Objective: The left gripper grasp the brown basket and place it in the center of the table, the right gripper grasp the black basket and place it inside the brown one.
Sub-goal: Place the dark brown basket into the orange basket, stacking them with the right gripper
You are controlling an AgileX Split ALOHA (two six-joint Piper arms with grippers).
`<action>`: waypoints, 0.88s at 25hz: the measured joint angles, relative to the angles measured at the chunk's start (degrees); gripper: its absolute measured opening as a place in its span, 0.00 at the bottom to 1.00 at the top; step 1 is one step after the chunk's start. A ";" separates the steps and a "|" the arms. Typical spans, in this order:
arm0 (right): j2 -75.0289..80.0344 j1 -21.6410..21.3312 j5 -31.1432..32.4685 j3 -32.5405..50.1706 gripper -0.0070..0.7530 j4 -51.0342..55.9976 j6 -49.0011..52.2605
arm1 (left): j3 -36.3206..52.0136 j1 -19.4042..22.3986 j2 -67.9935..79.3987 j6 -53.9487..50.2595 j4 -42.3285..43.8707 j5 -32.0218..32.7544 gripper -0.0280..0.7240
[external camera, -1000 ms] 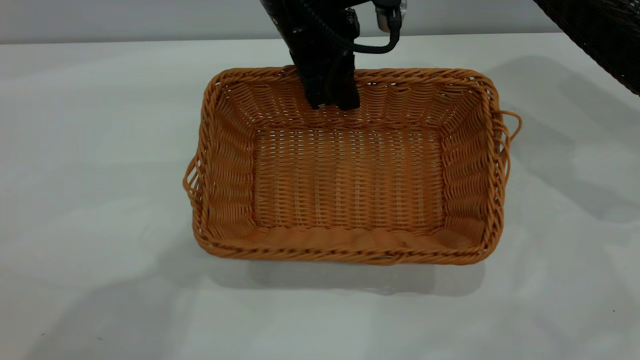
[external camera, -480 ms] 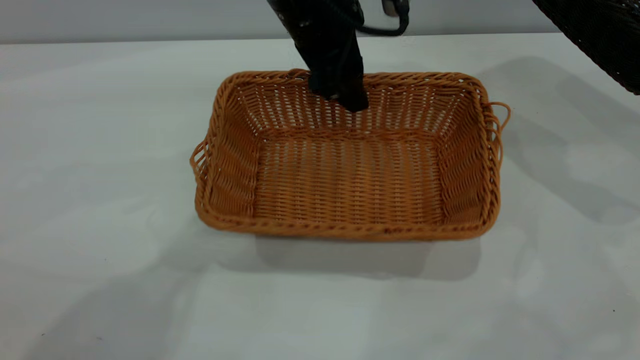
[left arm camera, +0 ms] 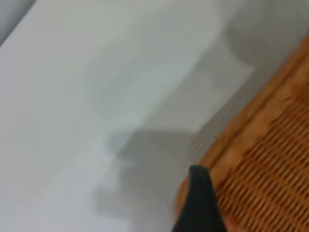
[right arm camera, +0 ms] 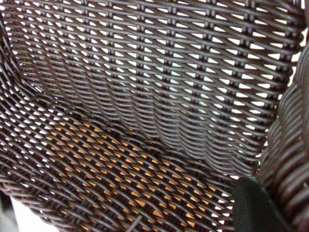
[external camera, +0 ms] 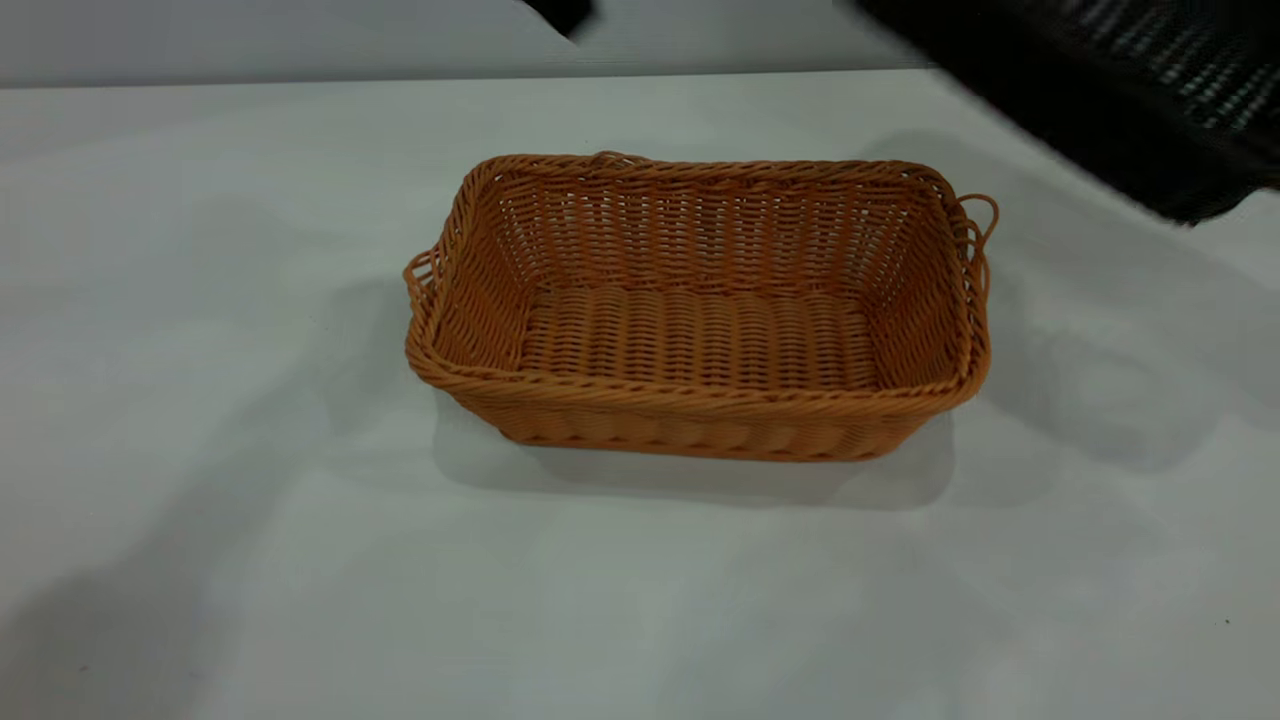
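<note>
Where the table ran nearer to me than the brown basket: I saw only bare pale grey-white surface, with soft shadows lying across it.
Brown basket: it sat flat and upright on the table, open side up and nothing inside it, with one long side facing me.
Loop handles: one small loop stuck out from each short end of the brown basket, the other on the opposite end.
Left gripper: only a black scrap of it showed, high beyond the brown basket's far long side and well clear of it. In the left wrist view a dark tip of the gripper hung above the table just outside the brown basket's braided rim. I could not tell whether it was open or closed.
Black basket: it hung in the air, tilted and blurred, beyond the brown basket and off past its right-hand short end, touching neither it nor the table.
Right gripper: it gripped the black basket at the side wall, one dark jaw inside against the weave. Through the gaps in that dark floor I made out orange wicker of the brown basket.
</note>
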 joint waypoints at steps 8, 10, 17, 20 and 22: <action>0.00 16.23 4.45 -11.95 0.12 -20.91 20.09 | 0.00 12.87 -2.53 -4.40 0.05 5.23 0.70; 0.07 20.35 5.91 -14.34 0.12 -23.87 23.48 | 0.00 14.39 -2.53 -4.46 0.05 6.10 0.70; 5.57 30.27 10.19 -20.46 0.12 -26.83 27.42 | 0.00 15.41 -2.53 -4.46 0.12 6.85 0.70; 8.62 32.18 10.24 -21.29 0.12 -26.83 27.65 | 0.00 15.41 -2.53 -4.41 0.12 6.98 0.70; 9.98 32.62 10.18 -21.35 0.12 -26.83 27.77 | 0.00 15.41 -2.53 -4.41 0.12 7.03 0.70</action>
